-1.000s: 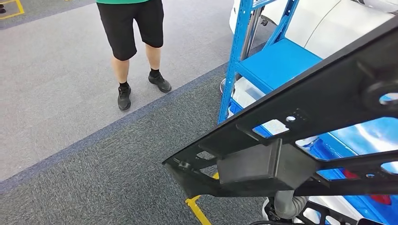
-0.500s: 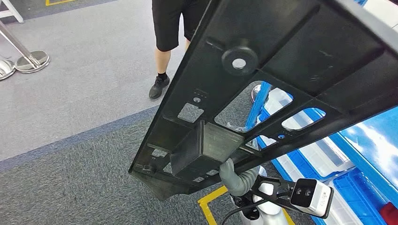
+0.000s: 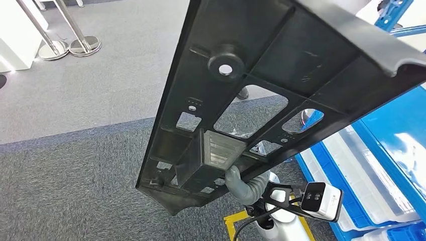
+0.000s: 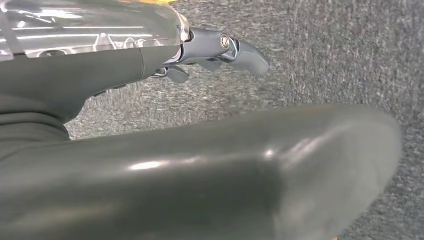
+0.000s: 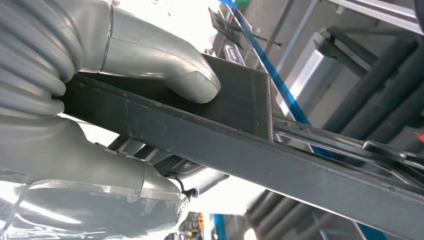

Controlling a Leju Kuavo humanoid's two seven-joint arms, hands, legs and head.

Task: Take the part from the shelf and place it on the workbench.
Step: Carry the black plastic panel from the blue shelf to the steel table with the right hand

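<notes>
Right now I see the part (image 3: 281, 75), a long black moulded panel with cut-outs and a round boss, stretching from the upper right of the head frame down to the lower centre, tilted and held up off the grey carpet (image 3: 75, 175). My right hand (image 3: 240, 184) sits at its lower end, thumb hooked up against the boxy block there. On the right wrist camera that hand (image 5: 85, 125) clamps the part's (image 5: 280, 155) edge, the thumb pressed on top and the fingers (image 5: 150, 200) underneath. On the left wrist camera my left hand (image 4: 150, 125) hangs over carpet with nothing in it, and its fingers (image 4: 225, 50) reach forward, loosely apart. Blue bins (image 3: 361, 170) lie along the right edge of the head frame, and stanchion bases (image 3: 70, 46) stand in the upper left.
</notes>
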